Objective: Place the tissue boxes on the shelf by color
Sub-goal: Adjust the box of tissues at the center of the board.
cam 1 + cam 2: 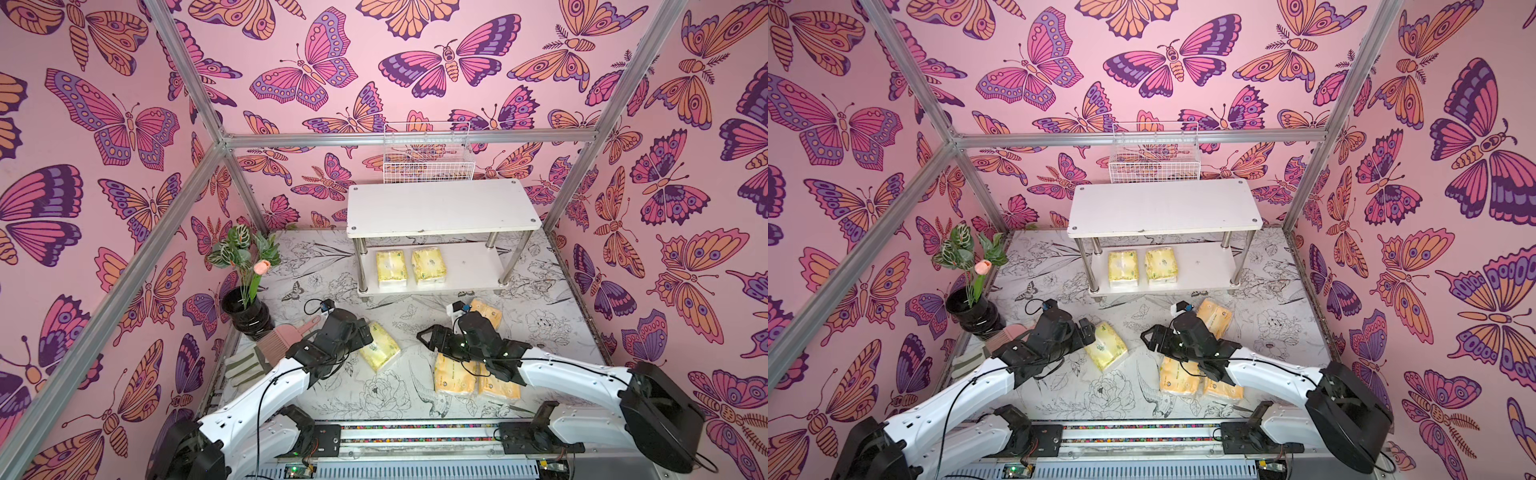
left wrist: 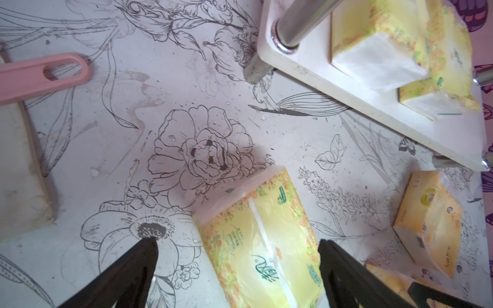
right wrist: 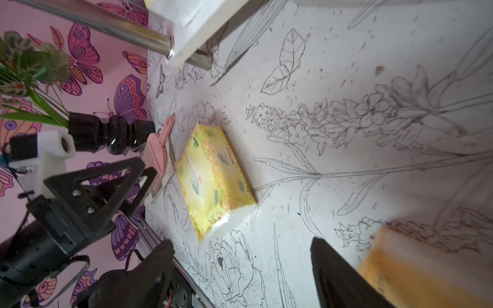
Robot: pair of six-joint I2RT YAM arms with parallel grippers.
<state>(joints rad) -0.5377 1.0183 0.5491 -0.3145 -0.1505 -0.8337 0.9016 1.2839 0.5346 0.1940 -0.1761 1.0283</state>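
On 1 pale-yellow tissue pack (image 2: 256,234), green brush-script logo (image 2: 264,268)

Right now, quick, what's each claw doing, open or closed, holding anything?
Left claw: open, near the pale yellow tissue pack, not gripping.
Right claw: open, empty.

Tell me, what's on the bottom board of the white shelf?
Two pale yellow tissue packs lie side by side on the lower board. The top board hides its back part, so that stays unseen.
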